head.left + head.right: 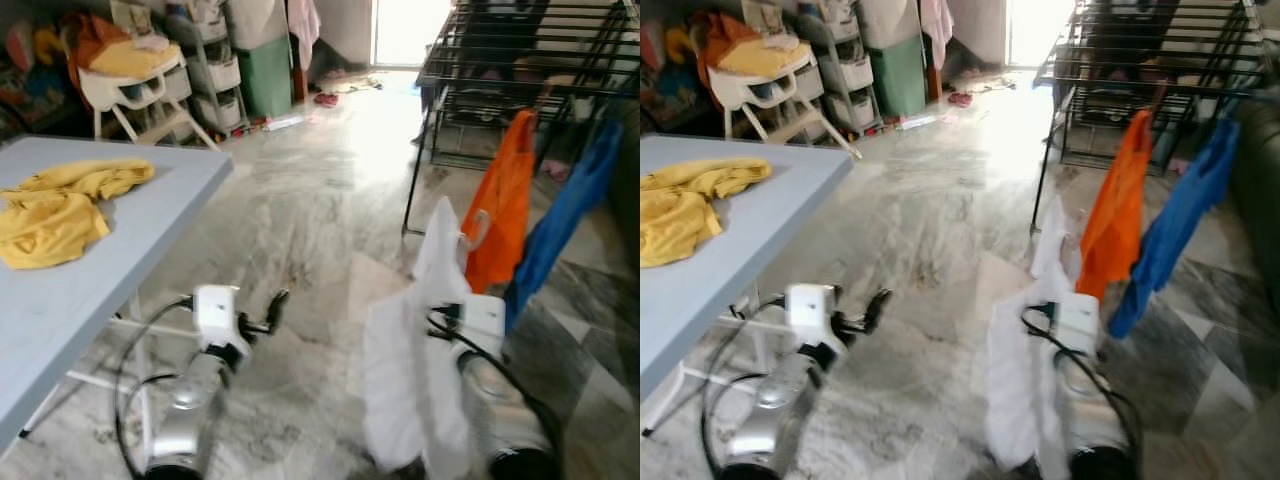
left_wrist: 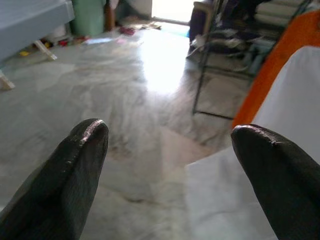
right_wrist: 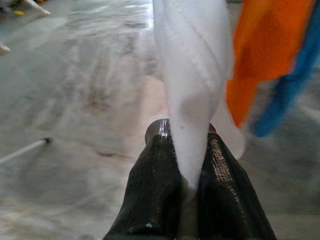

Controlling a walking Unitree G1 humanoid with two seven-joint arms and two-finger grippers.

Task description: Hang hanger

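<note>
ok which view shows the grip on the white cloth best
The right wrist view: the right gripper is shut on the white cloth. Both eye views show it hanging from that gripper; the left wrist view catches an edge.

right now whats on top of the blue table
Crumpled yellow clothes lie on the blue table near its left side. Whatever sits under the cloth is covered.

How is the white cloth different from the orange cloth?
The white cloth is pinched in the right claw, low over the floor; the orange cloth already hangs on the black drying rack. The white one looks wider and bunched, the orange one narrower and hanging straight. Both droop down limp.
</note>
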